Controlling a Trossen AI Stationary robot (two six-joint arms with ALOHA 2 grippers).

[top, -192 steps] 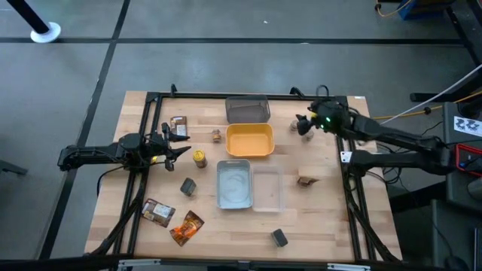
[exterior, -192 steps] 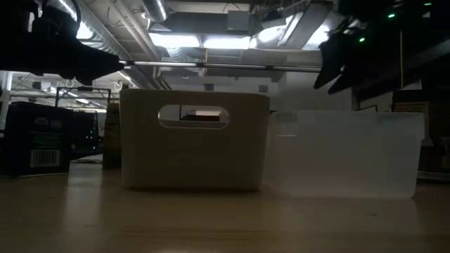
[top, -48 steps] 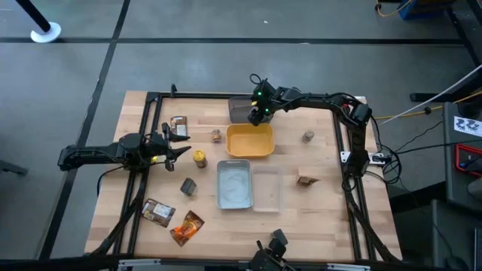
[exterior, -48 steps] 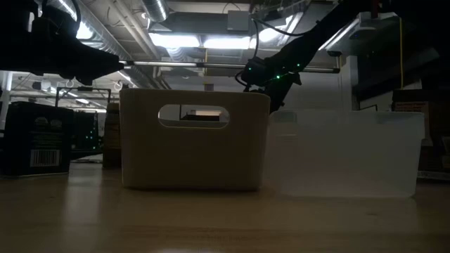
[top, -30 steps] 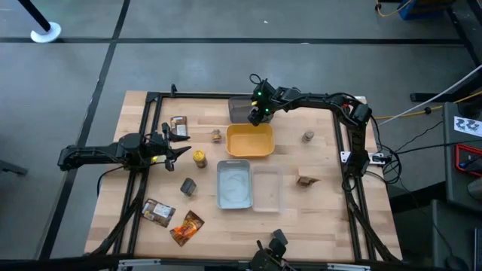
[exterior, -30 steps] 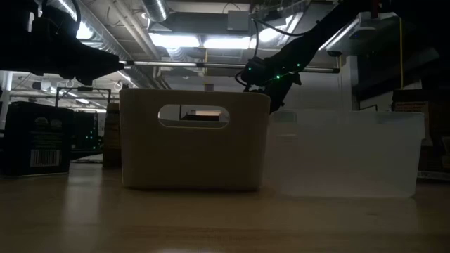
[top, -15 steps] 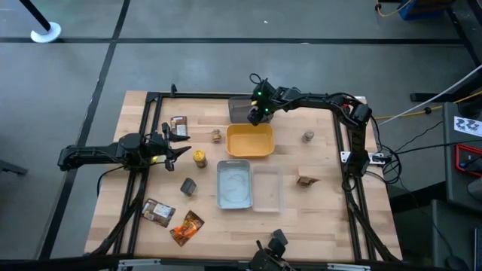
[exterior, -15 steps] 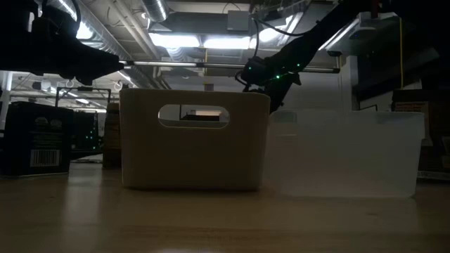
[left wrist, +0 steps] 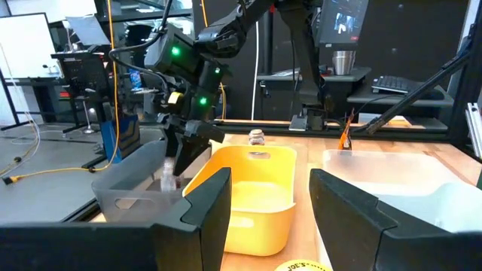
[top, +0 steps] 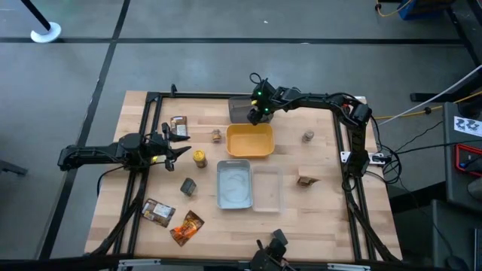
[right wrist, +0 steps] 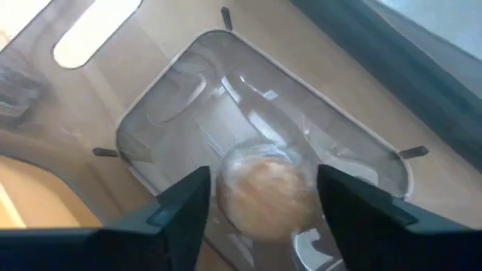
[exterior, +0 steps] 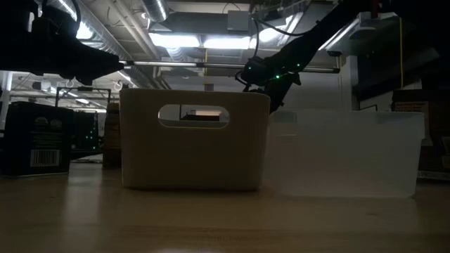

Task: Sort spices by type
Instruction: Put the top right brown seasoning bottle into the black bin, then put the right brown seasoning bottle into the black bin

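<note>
Right gripper (right wrist: pixel 260 197) hung over grey tray (top: pixel 242 110) at surface's far edge — small round jar (right wrist: pixel 265 188) sat between parted jaws, tray floor directly beneath. Left gripper (top: pixel 178 144) idle, jaws apart, empty.

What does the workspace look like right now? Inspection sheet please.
Surface: wooden table, black frame rails.
Job's things: small round jar between right jaws over the grey tray; another small jar; yellow-lidded jar; grey cube box; brown packet; orange packet.
Clutter: yellow tray, pale-blue tray, clear tray.
Grippers: right gripper above the grey tray; left gripper waiting, jaws open.
Cables: yellow cable off the table.
Surroundings: grey floor.
</note>
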